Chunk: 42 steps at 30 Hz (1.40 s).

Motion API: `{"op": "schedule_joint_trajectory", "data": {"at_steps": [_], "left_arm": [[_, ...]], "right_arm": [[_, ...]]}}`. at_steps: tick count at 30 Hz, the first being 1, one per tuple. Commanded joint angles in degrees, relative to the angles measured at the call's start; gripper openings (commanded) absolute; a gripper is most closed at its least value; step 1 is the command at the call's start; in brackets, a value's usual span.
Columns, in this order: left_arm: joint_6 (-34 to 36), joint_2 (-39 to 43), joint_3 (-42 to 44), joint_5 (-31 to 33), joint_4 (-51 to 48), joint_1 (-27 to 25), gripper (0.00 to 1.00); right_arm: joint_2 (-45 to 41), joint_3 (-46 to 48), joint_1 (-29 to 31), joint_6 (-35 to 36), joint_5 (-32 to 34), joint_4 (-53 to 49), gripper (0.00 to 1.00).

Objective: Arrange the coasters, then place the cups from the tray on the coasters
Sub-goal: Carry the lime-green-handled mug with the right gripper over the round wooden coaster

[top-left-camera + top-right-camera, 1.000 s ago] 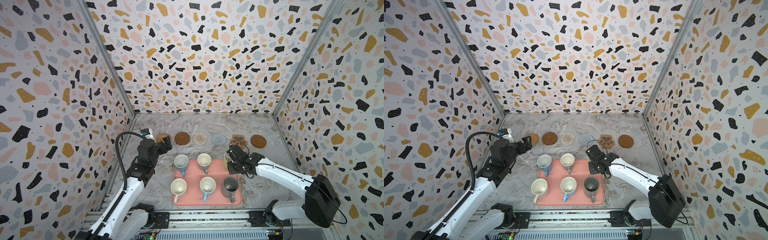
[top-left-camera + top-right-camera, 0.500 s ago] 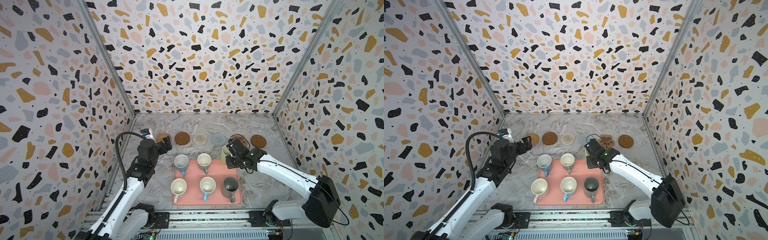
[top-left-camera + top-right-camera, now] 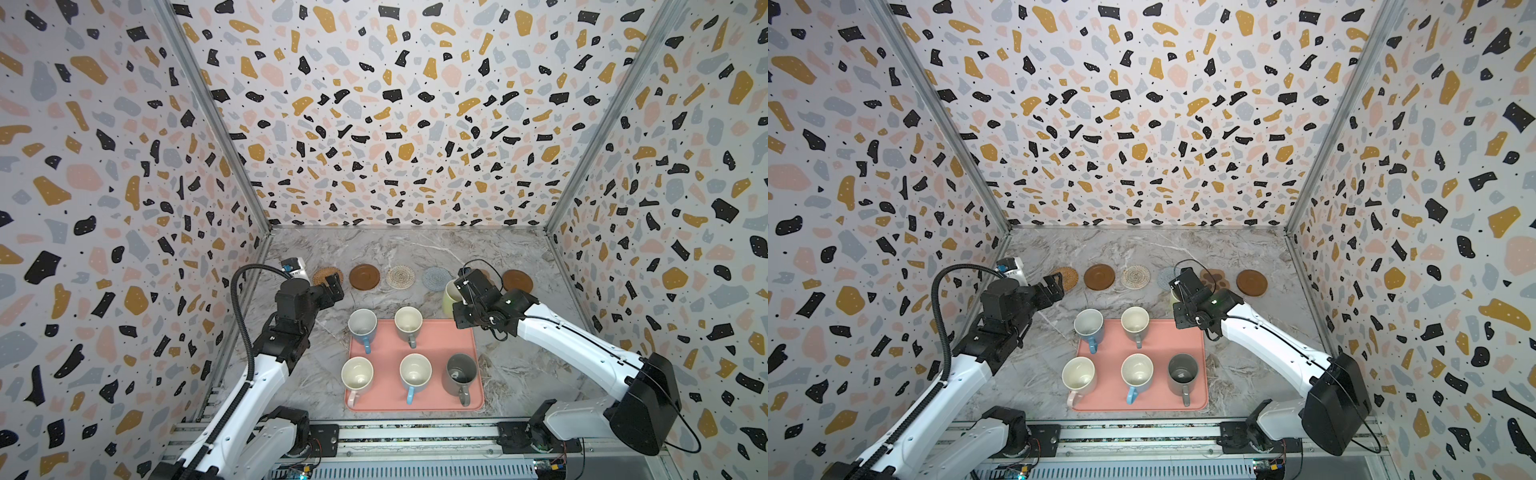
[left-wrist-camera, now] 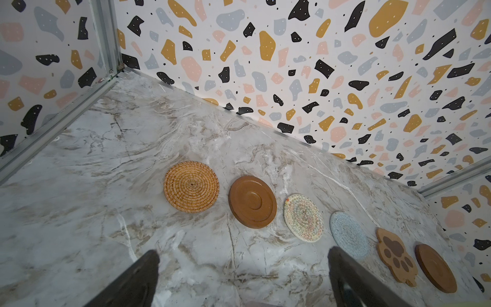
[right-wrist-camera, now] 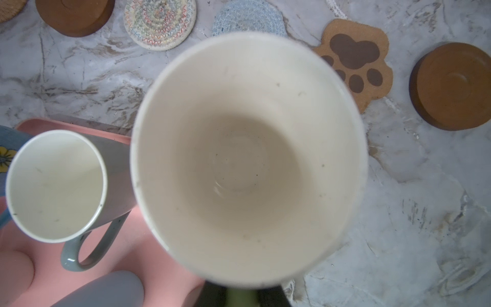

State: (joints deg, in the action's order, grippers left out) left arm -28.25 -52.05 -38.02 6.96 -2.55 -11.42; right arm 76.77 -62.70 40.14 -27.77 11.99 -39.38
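Six coasters (image 3: 364,276) lying in one row across table (image 3: 511,374), behind tray (image 3: 436,345). Five cups (image 3: 414,373) standing on tray: two behind, three in front. Off tray, sixth cup (image 3: 449,296) hanging past back right corner, before row.

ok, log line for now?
right gripper: shut on light green cup | left gripper: open | tray: five cups | coasters: all bare
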Motion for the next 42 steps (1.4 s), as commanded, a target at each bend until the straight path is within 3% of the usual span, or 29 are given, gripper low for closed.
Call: {"op": "schedule_joint_trajectory", "data": {"at_steps": [1, 22, 29, 42], "left_arm": [[0.6, 1.1, 0.5, 0.8, 1.3, -0.3, 1.0], [2.8, -0.6, -1.0, -2.3, 4.7, -0.3, 0.99], [6.4, -0.1, -2.9, 0.8, 1.2, -0.4, 1.0], [6.2, 0.7, 0.5, -0.4, 1.7, -1.0, 1.0]], "right_arm": [[-1.3, -3.5, -1.8, 1.6, 1.7, 1.9, 0.03], [6.9, -11.5, -13.9, 8.0, -2.0, 6.3, 0.03], [9.0, -11.9, -18.2, 8.4, -4.5, 8.7, 0.02], [9.1, -9.7, -29.1, 17.8, -9.8, 10.4, 0.02]]}}
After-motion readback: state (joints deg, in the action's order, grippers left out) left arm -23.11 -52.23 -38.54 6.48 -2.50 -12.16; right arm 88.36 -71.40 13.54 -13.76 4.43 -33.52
